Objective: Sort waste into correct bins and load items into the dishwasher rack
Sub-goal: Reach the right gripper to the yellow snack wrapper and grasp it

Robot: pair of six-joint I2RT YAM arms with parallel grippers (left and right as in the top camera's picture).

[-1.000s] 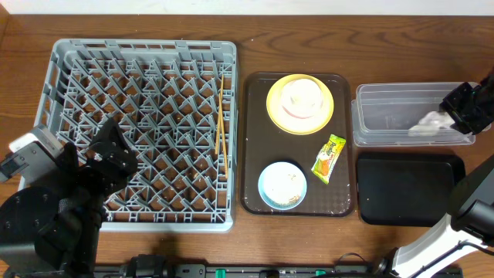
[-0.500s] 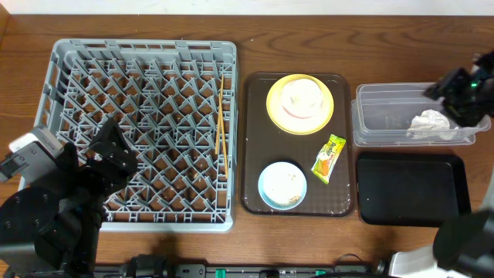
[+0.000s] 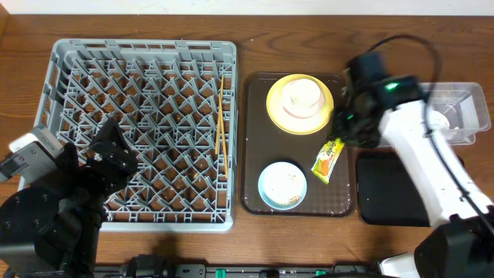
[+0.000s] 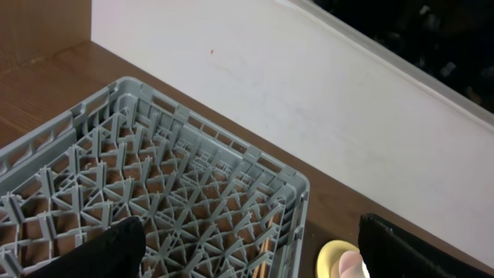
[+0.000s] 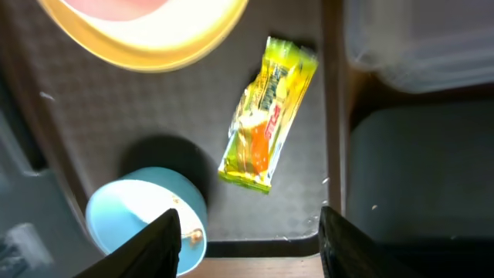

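My right gripper (image 3: pixel 345 126) (image 5: pixel 251 247) is open and empty, hovering above the yellow-green snack wrapper (image 3: pixel 328 158) (image 5: pixel 266 135). The wrapper lies on the dark brown serving tray (image 3: pixel 255 147). The yellow plate (image 3: pixel 300 108) (image 5: pixel 147 38) carries a white cup (image 3: pixel 301 93). The light-blue bowl (image 3: pixel 282 185) (image 5: pixel 143 224) holds food scraps. The chopsticks (image 3: pixel 220 116) (image 4: pixel 266 247) lie in the grey dishwasher rack (image 3: pixel 143 131) (image 4: pixel 154 193). My left gripper (image 3: pixel 108 154) (image 4: pixel 255 255) is open and empty over the rack's near left. My right arm hides part of the napkin.
The clear tub (image 3: pixel 467 116) (image 5: pixel 417 46) stands at the far right, partly behind my right arm. The black tray (image 3: pixel 386 193) (image 5: pixel 421 177) lies in front of it, right of the brown tray. A white wall borders the table's far edge.
My right gripper let the napkin go in the clear tub, then swung left to above the wrapper on the brown tray. The left arm has not moved.
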